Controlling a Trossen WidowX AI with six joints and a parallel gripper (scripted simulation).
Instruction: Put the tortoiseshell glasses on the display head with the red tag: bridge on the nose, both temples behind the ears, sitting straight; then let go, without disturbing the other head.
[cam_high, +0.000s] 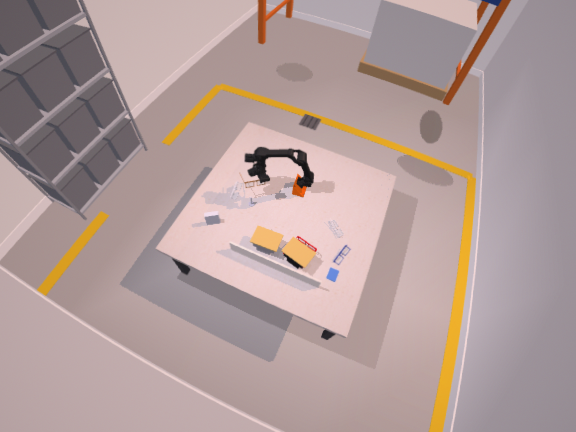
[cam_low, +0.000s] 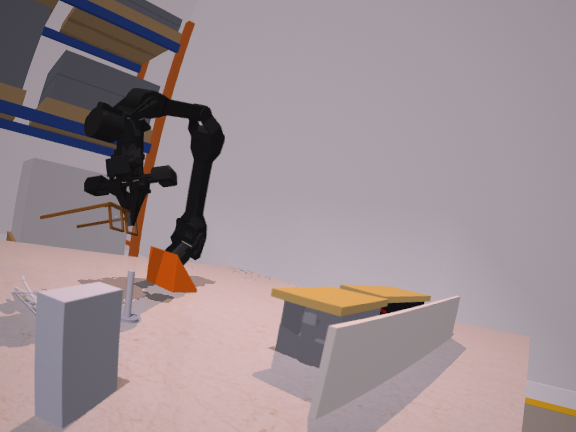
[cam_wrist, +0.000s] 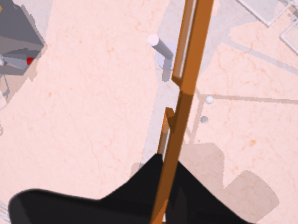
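Observation:
My gripper (cam_high: 263, 180) (cam_low: 132, 221) (cam_wrist: 163, 161) is shut on the tortoiseshell glasses (cam_high: 252, 184) (cam_low: 75, 210) (cam_wrist: 185, 95), at the front frame. They hang above the table, temples stretching left in the exterior view, well away from both heads. A grey display head (cam_low: 300, 340) (cam_high: 267, 238) stands under a yellow slab (cam_low: 330, 300). A black one (cam_high: 292, 261) (cam_low: 407, 306) stands beside it under another yellow slab (cam_high: 299, 251), with red glasses (cam_high: 304, 242) at its front. A small red patch (cam_wrist: 30, 61) shows at a grey head in the wrist view; whose tag it is, I cannot tell.
A long pale wall (cam_high: 275, 265) (cam_low: 390, 355) stands behind the heads. A grey block (cam_high: 212, 218) (cam_low: 75, 350), a thin post (cam_low: 130, 295) (cam_wrist: 153, 41) and an orange wedge (cam_high: 299, 186) (cam_low: 172, 272) stand on the table. Blue glasses (cam_high: 342, 262) and a blue square (cam_high: 333, 274) lie beyond the black head.

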